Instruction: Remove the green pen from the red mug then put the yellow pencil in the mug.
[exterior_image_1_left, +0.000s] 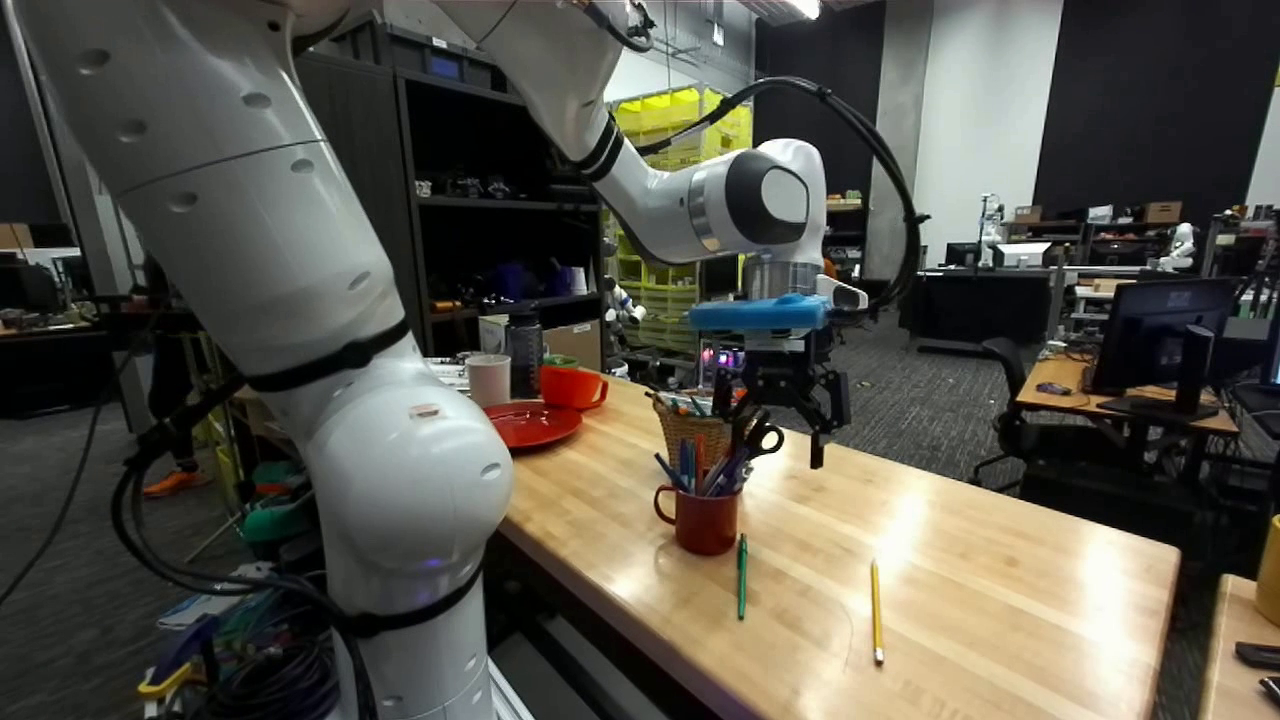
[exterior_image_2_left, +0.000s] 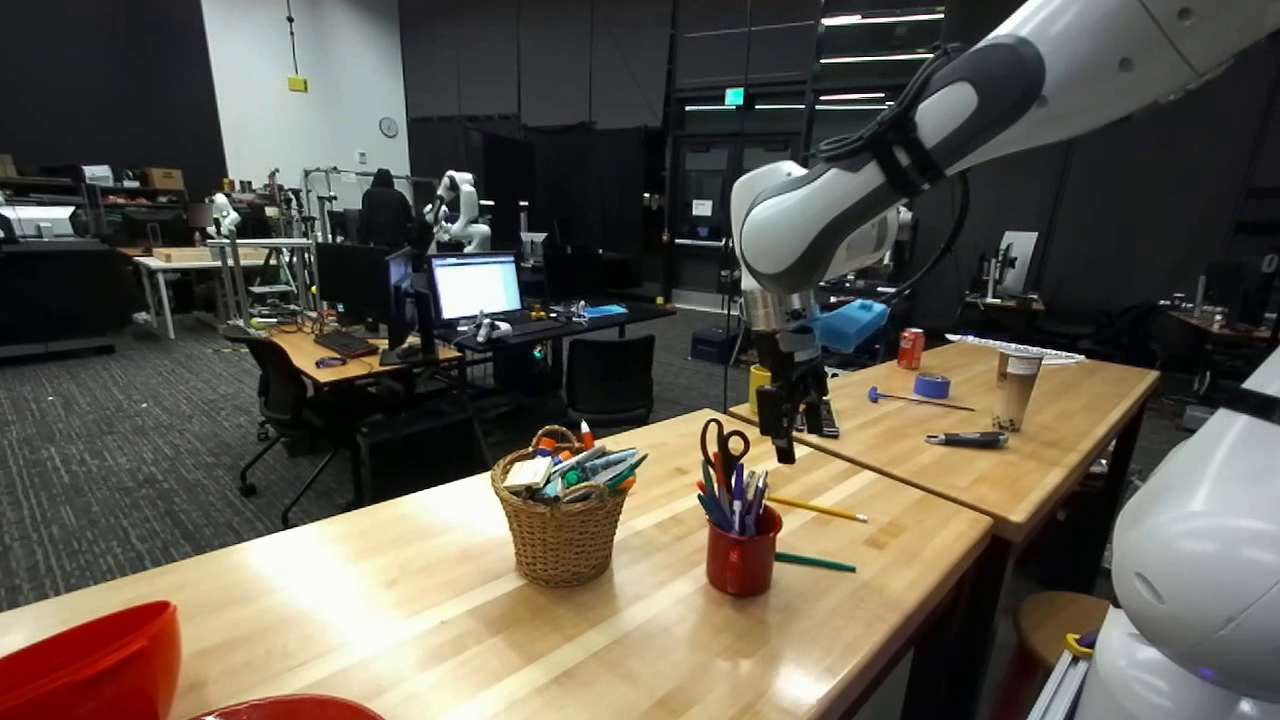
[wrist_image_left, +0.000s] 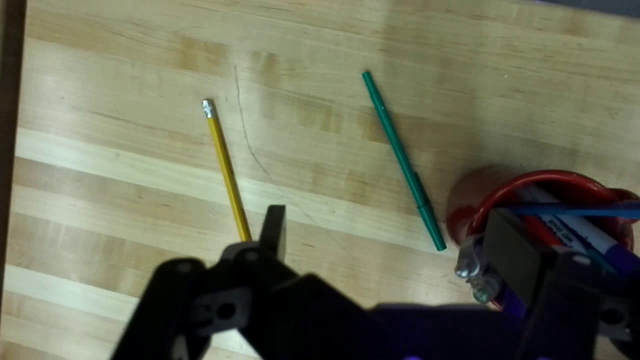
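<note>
The gripper (wrist_image_left: 395, 242) hangs above the wooden table (exterior_image_1_left: 990, 590) with its two fingers (wrist_image_left: 274, 230) spread wide in a released state; in the wrist view one finger covers part of the red mug (exterior_image_1_left: 706, 525) and the other hides the writing end of the yellow pencil (wrist_image_left: 227, 172). The green pen (wrist_image_left: 399, 150) lies on the table, out of the mug, with its capped end just beside it, and the pencil lies farther from the mug, roughly parallel to the pen. The mug stands upright, packed with pens (exterior_image_2_left: 738, 500), near a wicker basket (exterior_image_2_left: 563, 535).
</note>
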